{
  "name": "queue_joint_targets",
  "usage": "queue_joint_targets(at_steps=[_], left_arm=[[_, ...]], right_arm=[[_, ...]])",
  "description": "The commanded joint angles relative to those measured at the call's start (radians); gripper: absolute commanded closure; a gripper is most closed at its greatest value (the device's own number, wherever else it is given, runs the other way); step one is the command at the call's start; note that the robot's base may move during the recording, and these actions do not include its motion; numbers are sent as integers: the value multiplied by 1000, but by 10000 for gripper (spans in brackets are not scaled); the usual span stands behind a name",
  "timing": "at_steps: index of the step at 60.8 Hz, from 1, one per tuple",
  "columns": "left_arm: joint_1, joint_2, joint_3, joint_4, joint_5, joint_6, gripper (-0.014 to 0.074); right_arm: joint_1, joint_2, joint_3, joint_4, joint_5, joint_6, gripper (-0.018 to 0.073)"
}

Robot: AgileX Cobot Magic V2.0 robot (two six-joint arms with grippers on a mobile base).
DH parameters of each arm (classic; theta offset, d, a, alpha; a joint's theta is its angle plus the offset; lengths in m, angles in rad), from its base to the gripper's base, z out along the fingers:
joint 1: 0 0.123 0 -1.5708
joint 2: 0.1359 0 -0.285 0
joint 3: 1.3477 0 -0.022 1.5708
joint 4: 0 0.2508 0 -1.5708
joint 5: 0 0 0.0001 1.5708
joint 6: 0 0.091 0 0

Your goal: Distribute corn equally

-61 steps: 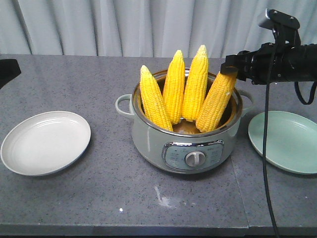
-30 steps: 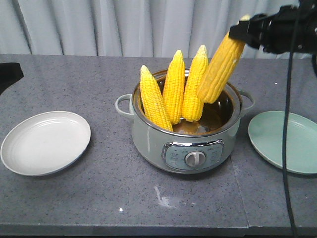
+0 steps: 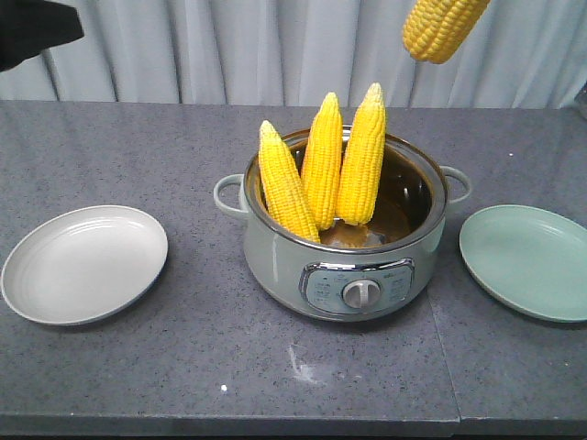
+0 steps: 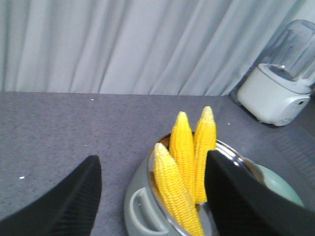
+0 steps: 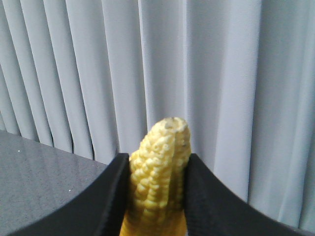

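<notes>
Black fingers [image 5: 115,196] of the right gripper [image 5: 157,172] clamp the pale tip of a whole bright-yellow corn cob [image 3: 443,27], which hangs high in the air above the right side of a pale-green round electric cooking pot [image 3: 275,261], well clear of its rim. Three more yellow cobs [image 3: 323,160] stand upright inside the pot, leaning together toward its left. The left gripper [image 4: 152,160] is in the air off to the pot's left, its fingers spread wide and holding nothing. On the speckled grey desk [image 3: 183,367], a round white plate [image 3: 83,266] lies left of the pot and a round green plate [image 3: 527,261] right.
</notes>
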Motion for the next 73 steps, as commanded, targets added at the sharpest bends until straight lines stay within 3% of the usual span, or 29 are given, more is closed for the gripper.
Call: queue_joint_targets(at_steps=[1,10,18,29,35,50,73], left_arm=[[-27,83,-120,-107,28,28,146],[-131,223,-256,-116,33,63,146],[-195,327,-335,-116,-43,108,146],[-201,454,-359,-118,-65,100,146],[-234,501,-359,-117,-46,97,146],[-330,537,-359,-86,-48,97,146],[-339,537,-358,-91,-21,97,146]], right_arm=[[-6,-23,-30,15,-48,-3,565],[-6,-23,-30,-22,-48,3,565],[-6,-23,-30,-81,-50,9,565],[-6,-23,-30,-181,-59,73,565],[-6,-23,-30,-210,-62,96,565],[-6,-23,-30,-211,-62,96,565],[-6,-23,-30,-209,-62,100,565]])
